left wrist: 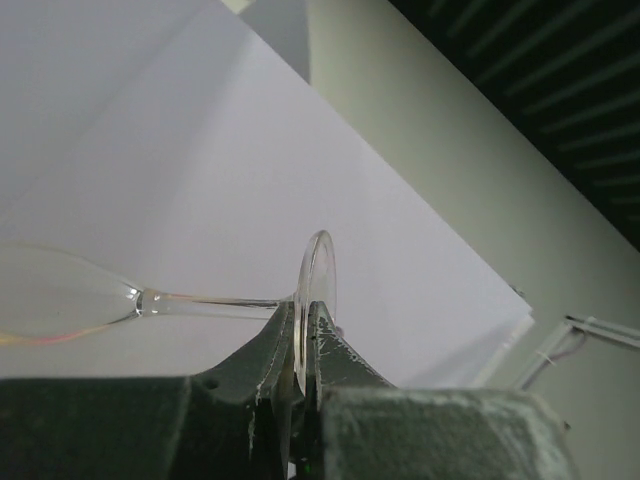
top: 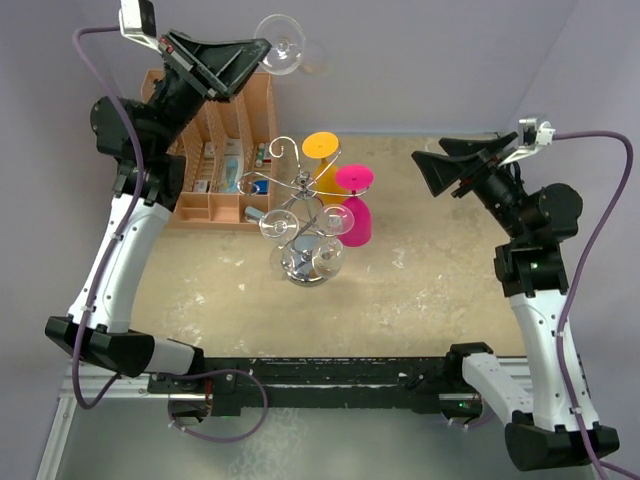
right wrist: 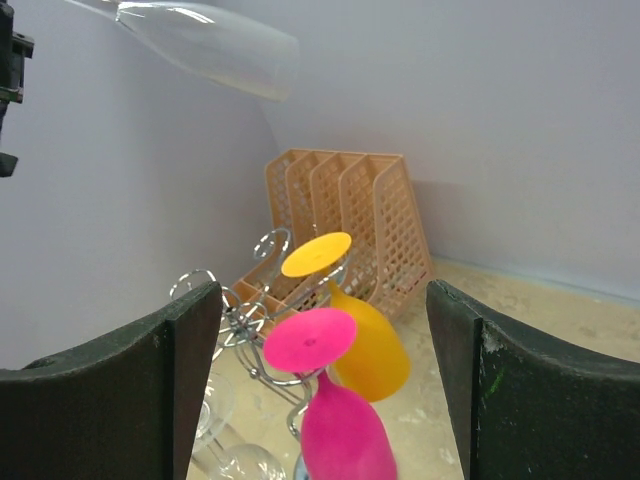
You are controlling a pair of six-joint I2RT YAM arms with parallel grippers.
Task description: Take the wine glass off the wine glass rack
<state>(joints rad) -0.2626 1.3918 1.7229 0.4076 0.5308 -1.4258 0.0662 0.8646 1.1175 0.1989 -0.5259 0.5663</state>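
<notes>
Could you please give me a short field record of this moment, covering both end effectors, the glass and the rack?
Left end effector: shut on the foot of the clear glass, held high near the back wall
Right end effector: open, empty, facing the rack
Rack: upright on the table, holding a pink glass, an orange glass and other clear glasses
Task status: clear glass is off the rack

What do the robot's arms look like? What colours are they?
The left arm and right arm are smooth white tubes joined by chunky black joints. Each ends in a dark gripper with two wedge-shaped fingers: the left gripper and the right gripper. A purple cable loops along each arm.
</notes>
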